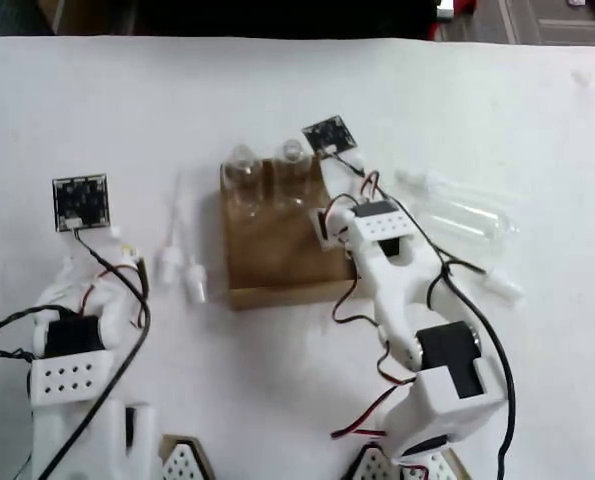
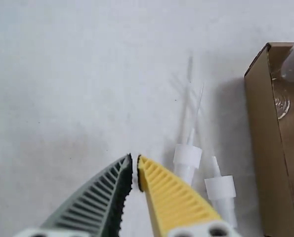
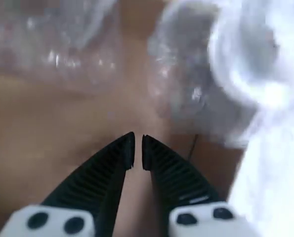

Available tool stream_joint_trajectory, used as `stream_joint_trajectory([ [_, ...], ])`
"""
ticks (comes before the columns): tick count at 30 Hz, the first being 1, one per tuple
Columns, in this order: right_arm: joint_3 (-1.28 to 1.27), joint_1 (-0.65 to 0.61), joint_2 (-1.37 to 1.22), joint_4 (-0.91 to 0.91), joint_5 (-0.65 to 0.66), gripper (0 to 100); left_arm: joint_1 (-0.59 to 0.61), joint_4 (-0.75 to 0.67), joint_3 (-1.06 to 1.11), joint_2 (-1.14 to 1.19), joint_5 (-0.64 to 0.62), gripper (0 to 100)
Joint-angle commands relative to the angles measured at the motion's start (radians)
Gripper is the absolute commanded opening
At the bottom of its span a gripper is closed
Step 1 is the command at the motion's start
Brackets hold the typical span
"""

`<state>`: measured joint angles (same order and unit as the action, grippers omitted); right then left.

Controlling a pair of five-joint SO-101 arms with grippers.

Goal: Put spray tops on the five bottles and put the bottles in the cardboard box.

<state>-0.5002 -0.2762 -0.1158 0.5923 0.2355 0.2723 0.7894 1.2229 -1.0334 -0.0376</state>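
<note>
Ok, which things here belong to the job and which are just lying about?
Job: cardboard box; three bottles in it; clear bottles lying right of it; two spray tops left of it; one spray top farther right.
Not the job: the arms' camera boards, cables.

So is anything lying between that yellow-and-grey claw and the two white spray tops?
Nothing visible. Only bare table separates the left gripper from the nearer spray top, with the second spray top just past it and the cardboard box beyond both.
</note>
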Motion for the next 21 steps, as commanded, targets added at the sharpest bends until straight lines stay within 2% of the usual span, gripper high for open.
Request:
stream_joint_trajectory([
  [1,0.061,0.008,0.170,0.239,0.012,1.6,-0.013,-0.026,-0.006,-0.016,0.012,2],
  [6,0.075,0.067,0.427,0.493,0.020,1.6,-0.013,-0.026,-0.006,-0.016,0.012,2],
  [11,0.075,0.302,0.621,0.541,0.167,1.6,-0.012,-0.026,0.000,-0.016,0.012,2],
  [15,0.077,0.515,0.613,0.536,0.241,1.8,-0.012,-0.060,0.021,-0.016,0.012,2],
  [21,0.118,0.717,0.435,0.539,0.273,1.8,-0.007,-0.110,0.055,-0.016,0.012,3],
])
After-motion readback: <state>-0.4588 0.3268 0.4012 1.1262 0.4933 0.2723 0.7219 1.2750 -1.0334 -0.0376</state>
